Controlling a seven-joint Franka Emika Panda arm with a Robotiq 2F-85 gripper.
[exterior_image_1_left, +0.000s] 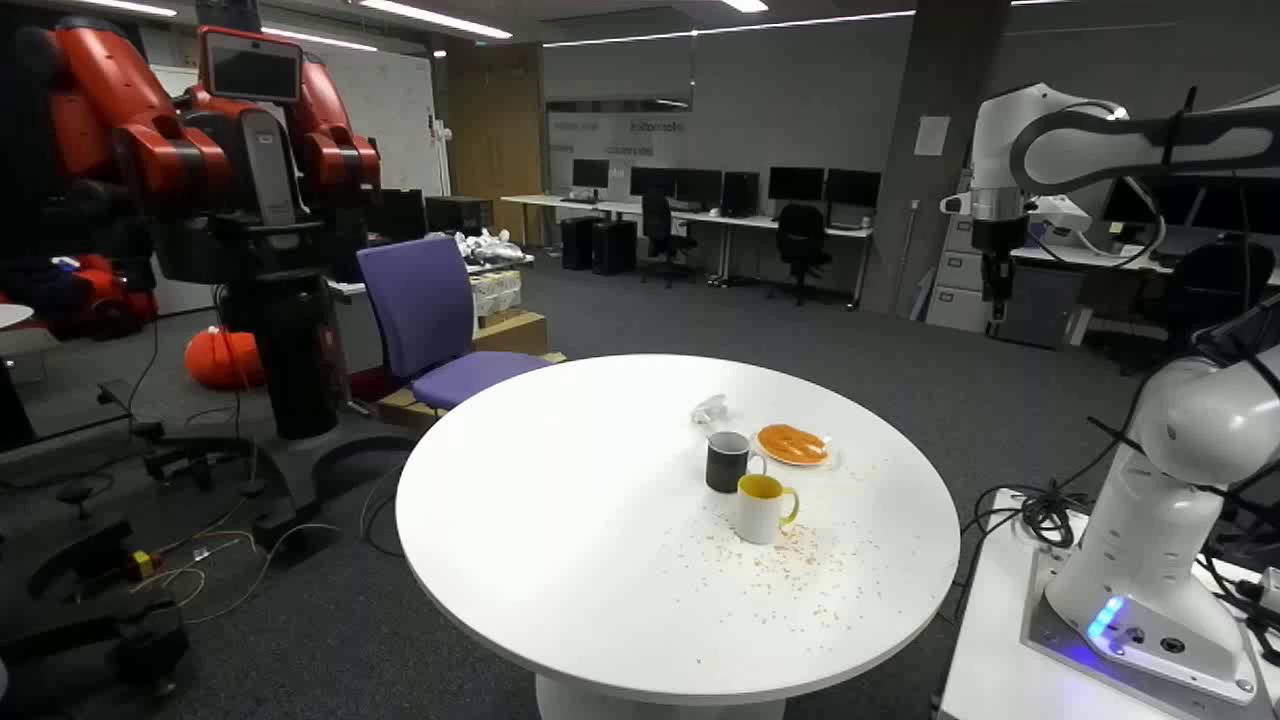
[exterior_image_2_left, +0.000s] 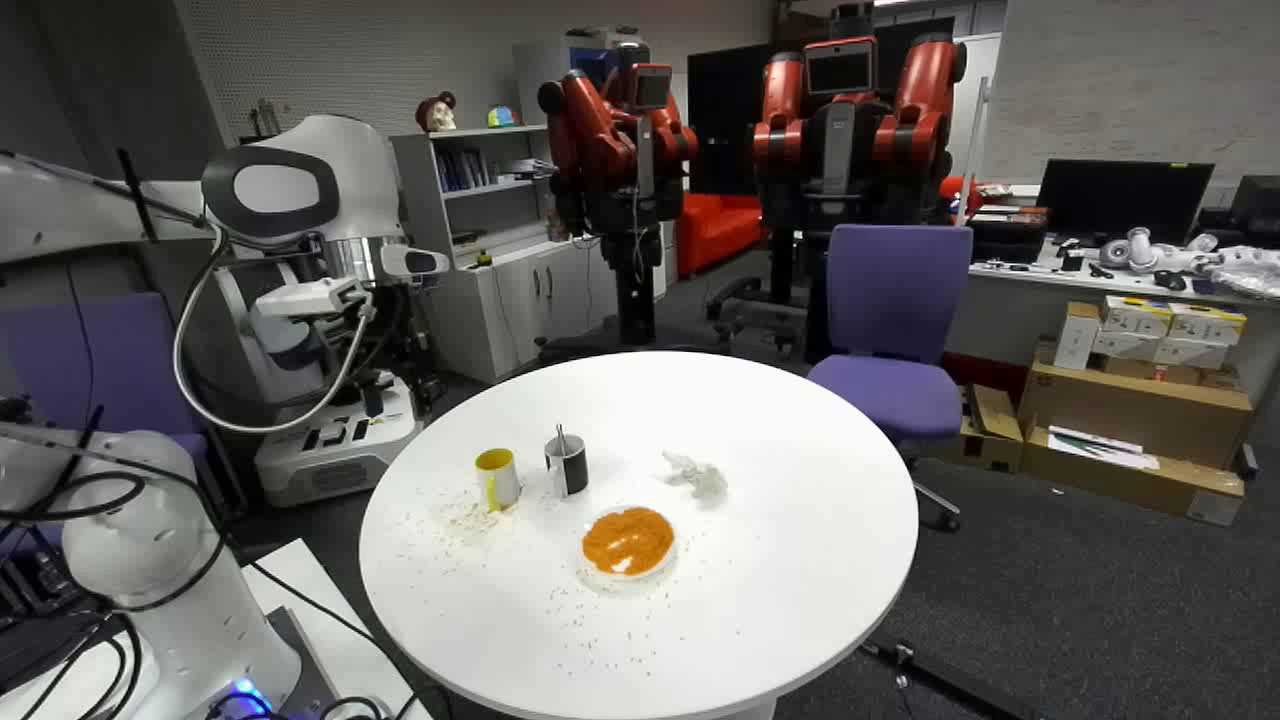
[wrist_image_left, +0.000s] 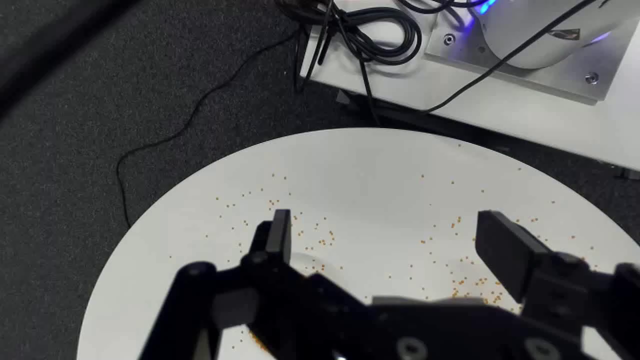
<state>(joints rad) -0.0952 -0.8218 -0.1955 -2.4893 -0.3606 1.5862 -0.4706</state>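
Observation:
My gripper is open and empty, its two black fingers wide apart in the wrist view (wrist_image_left: 385, 220). In an exterior view it hangs above and beyond the table's edge (exterior_image_1_left: 998, 300), touching nothing. A white mug with yellow inside and handle (exterior_image_1_left: 757, 520) stands upright among scattered orange grains (exterior_image_1_left: 800, 550). It also shows in an exterior view (exterior_image_2_left: 507, 488). A black-and-white mug (exterior_image_2_left: 572, 472) beside it holds thin metal utensils. A plate of orange grains (exterior_image_2_left: 628, 540) lies near crumpled clear plastic (exterior_image_2_left: 705, 480). In the wrist view the gripper mostly hides the plate; the mugs are not visible.
The round white table (exterior_image_1_left: 540, 480) stands beside the white stand (exterior_image_1_left: 1000, 620) that carries the arm's base. Black cables (wrist_image_left: 380, 37) coil on that stand. A purple chair (exterior_image_2_left: 890, 400) is at the table's edge. Red robots (exterior_image_2_left: 840, 130) and cardboard boxes (exterior_image_2_left: 1130, 420) stand behind.

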